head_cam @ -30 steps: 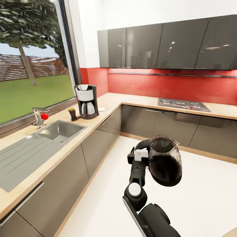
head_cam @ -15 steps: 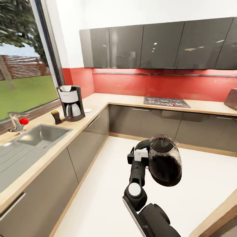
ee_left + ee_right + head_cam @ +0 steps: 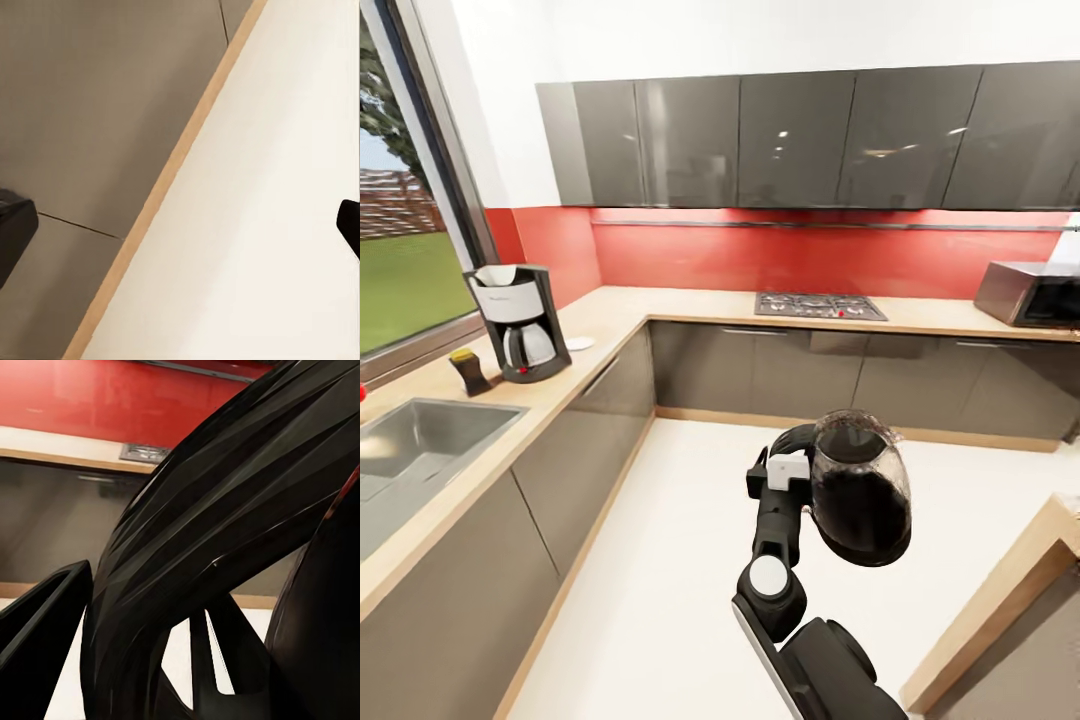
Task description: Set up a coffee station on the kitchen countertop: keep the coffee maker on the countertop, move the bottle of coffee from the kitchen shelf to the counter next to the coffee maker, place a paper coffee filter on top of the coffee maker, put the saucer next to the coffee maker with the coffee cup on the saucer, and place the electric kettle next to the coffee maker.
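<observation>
One item is in our grasp: the electric kettle [image 3: 860,490], held by its black loop handle in our right gripper [image 3: 788,470], whose fingers clench around that handle out over the white floor [image 3: 660,560]. In the right wrist view the handle's dark curve [image 3: 225,510] crowds the lens. Our left gripper [image 3: 180,225] hangs released, its two dark fingertips wide apart above the cabinet foot and floor.

The coffee maker [image 3: 520,322] stands on the kitchen countertop [image 3: 610,315] by the window, well off to our left. The bottle of coffee [image 3: 469,371] sits just beside it on the sink side, and a white cone, which we take for the paper coffee filter [image 3: 496,274], pokes out of its top. A small white dish, probably the saucer [image 3: 578,343], lies just beyond the machine; we cannot make out a cup on it.

We judge that the kettle is in transit and must be set down next to the machine. To do this well, we should roll the base close and square to the counter before reaching, keep the kettle upright and lift it clear over the counter's wooden edge. The free spot in front of the machine looks best; we lower until the black base sits flat, then let go without nudging the bottle or dish.
</observation>
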Tool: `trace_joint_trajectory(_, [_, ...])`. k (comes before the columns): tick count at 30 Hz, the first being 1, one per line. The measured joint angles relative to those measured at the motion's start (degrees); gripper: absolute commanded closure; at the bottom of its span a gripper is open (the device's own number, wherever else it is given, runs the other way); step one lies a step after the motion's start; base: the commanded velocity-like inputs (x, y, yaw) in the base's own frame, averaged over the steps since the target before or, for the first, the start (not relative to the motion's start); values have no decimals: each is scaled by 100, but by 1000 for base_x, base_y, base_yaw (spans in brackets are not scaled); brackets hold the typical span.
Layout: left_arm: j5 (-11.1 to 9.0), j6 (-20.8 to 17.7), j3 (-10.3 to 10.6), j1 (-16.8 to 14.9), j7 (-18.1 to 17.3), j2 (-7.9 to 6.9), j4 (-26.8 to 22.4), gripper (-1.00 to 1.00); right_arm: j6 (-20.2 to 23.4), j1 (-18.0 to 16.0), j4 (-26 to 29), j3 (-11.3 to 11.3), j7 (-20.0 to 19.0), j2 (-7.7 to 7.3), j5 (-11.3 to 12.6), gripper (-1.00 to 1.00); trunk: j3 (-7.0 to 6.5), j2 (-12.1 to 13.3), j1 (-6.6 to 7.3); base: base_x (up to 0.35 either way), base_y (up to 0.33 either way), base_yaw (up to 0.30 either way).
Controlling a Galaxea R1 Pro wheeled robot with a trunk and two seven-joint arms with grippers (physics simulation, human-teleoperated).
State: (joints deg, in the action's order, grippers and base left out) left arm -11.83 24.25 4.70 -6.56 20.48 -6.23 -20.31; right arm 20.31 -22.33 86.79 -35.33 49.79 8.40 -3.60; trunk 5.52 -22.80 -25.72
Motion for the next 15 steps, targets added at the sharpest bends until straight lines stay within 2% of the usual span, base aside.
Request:
trace_joint_trajectory(5, [-5, 0, 0, 1, 0, 2, 0, -100, -2, 0, -5, -61, 2, 4, 3, 100, 0, 0, 0, 325, 36, -184])
trace_joint_trajectory(15, [-6, -1, 0, 2, 0, 4, 5, -100, 9, -1, 2, -107, 10, 12, -6, 100, 0, 0, 0, 335, 133, -16])
